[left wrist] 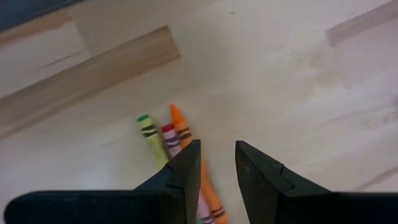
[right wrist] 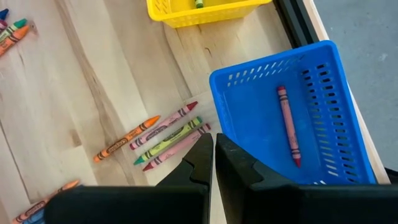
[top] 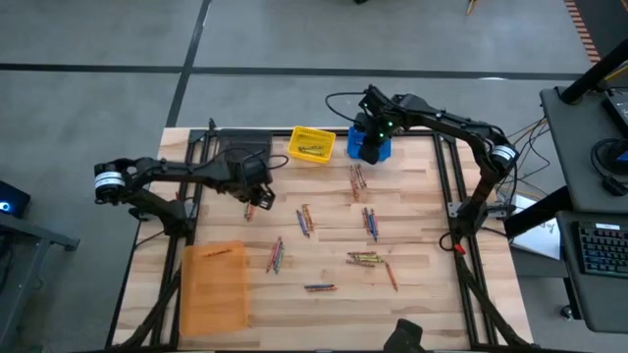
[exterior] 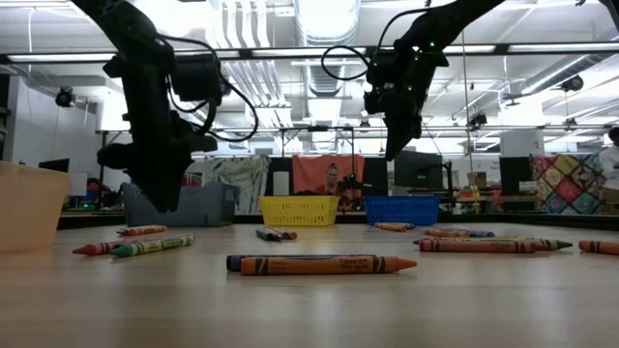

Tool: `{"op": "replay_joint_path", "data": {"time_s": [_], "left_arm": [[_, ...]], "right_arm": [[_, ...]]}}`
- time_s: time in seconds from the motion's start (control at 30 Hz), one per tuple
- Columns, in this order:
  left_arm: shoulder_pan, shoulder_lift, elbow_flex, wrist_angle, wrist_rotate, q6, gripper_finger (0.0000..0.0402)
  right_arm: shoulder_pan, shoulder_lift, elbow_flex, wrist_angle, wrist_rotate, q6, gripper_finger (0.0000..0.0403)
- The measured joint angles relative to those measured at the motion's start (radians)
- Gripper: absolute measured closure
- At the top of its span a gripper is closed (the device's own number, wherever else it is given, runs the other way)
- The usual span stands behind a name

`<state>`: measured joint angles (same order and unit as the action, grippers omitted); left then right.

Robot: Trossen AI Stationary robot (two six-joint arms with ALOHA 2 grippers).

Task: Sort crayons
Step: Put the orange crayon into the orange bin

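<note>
Three crayons, green, red and orange, lie side by side on the wooden table. My left gripper hovers open just above them at the table's left, pointing down. The orange crayon's length runs beneath the gap between the fingers. My right gripper is shut with nothing between its fingers. It hangs above the blue bin at the far edge. One red crayon lies in that bin.
A yellow bin with crayons stands left of the blue bin. An orange bin sits at the near left. More crayons lie in small groups across the table, and beside the blue bin.
</note>
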<state>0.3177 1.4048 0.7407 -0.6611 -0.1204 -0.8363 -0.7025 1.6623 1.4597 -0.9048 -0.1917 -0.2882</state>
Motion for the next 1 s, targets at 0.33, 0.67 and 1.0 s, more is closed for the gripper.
{"op": "replay_joint_path", "data": {"time_s": [0.33,0.67,1.0], "left_arm": [[-0.003,0.000,-0.042,0.026,-0.028,-0.020,0.0320],[-0.003,0.003,-0.046,0.037,-0.028,-0.018,0.0320],[-0.004,0.008,-0.059,0.068,-0.028,-0.015,0.0320]], "right_arm": [[0.000,0.000,0.000,0.005,0.000,0.000,0.0394],[0.000,0.000,0.000,0.005,0.000,0.017,0.0394],[0.000,0.000,0.000,0.005,0.000,0.019,0.0394]]}}
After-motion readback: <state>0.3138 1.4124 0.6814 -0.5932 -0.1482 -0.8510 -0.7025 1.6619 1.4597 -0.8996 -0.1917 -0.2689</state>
